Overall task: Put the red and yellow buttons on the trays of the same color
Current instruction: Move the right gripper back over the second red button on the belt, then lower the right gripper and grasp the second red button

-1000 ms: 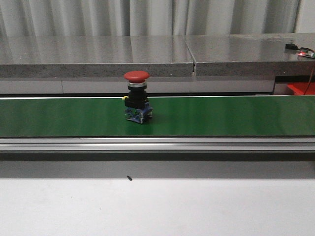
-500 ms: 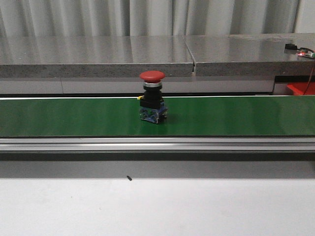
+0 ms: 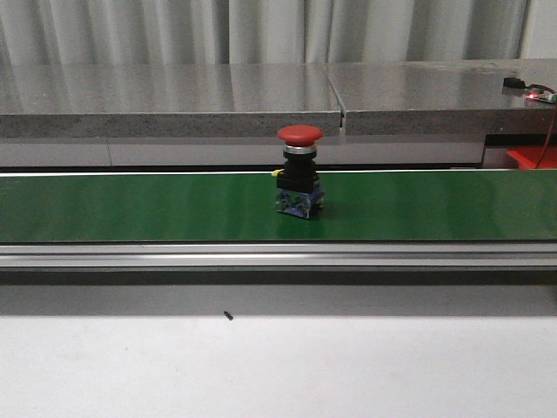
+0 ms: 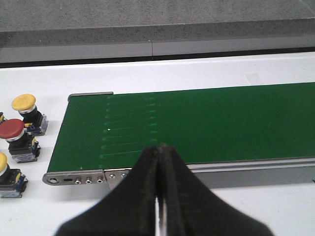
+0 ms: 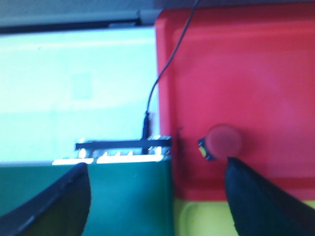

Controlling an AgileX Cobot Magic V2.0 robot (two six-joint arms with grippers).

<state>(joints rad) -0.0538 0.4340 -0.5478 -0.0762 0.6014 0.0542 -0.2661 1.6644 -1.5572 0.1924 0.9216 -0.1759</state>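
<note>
A red button (image 3: 299,181) stands upright on the green conveyor belt (image 3: 130,207), a little right of its middle. Neither gripper shows in the front view. My left gripper (image 4: 158,150) is shut with nothing in it, above the near rail at the belt's end. Beside that end stand a yellow button (image 4: 27,111), a red button (image 4: 18,138) and another yellow button (image 4: 7,174) on the white table. My right gripper (image 5: 157,196) is open and empty over the belt's other end, where a red tray (image 5: 246,78) holds a red button (image 5: 222,141). A yellow tray (image 5: 202,219) adjoins it.
A grey stone ledge (image 3: 174,96) runs behind the belt. A black cable (image 5: 160,73) crosses the red tray's edge to a bracket (image 5: 123,145) at the belt end. A small black speck (image 3: 229,315) lies on the white table in front of the belt's metal rail (image 3: 278,255).
The red button on the belt has travelled to the right, from left of the middle to right of it, staying upright.
</note>
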